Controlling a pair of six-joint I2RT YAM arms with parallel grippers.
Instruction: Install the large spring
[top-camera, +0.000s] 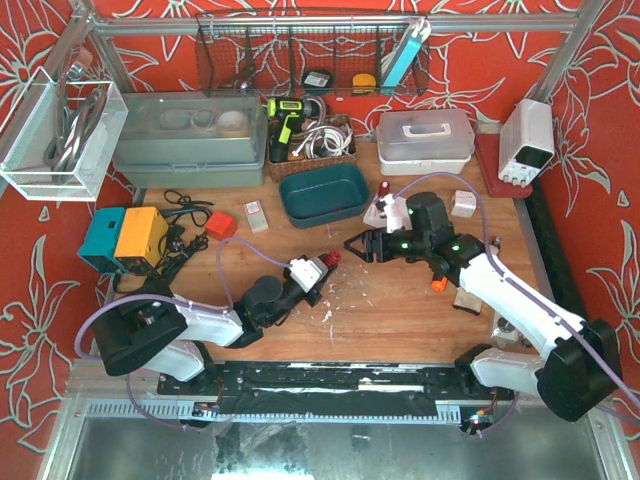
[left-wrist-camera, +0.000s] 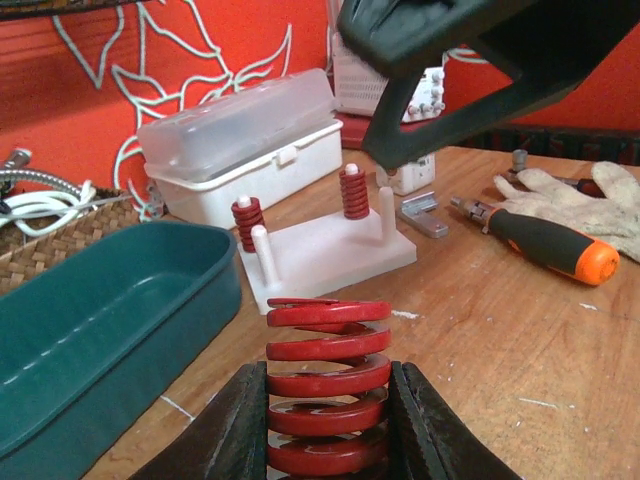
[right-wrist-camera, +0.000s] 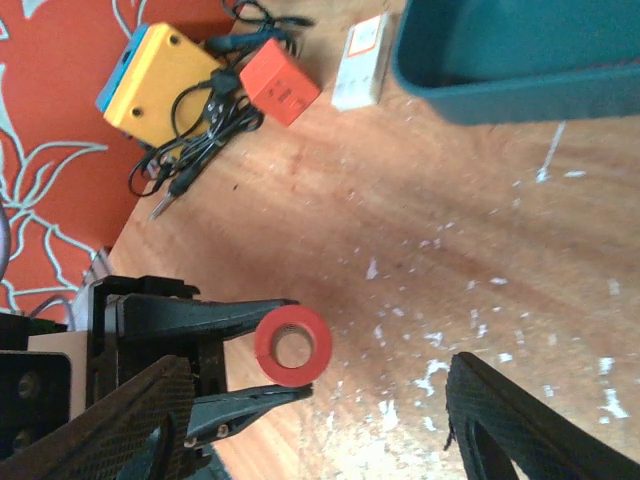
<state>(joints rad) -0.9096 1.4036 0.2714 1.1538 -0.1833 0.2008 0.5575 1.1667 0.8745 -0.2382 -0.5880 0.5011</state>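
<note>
Presently found spring (left-wrist-camera: 328, 385) clamped by base coils in left gripper (top-camera: 322, 262), centrally, toward near edge. Found right gripper (top-camera: 355, 244) spread wide, empty, just beside spring's free end. Logged fixture (left-wrist-camera: 335, 255) toward far edge, right of centre, two posts (left-wrist-camera: 262, 255) bare. Judged best to centre bore over a bare post and press straight.

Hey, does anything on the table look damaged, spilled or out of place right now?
Only wear: white scuffs and flecks mark the wooden table near its middle. Nothing looks spilled, and the red spring sits straight between the left fingers.
</note>
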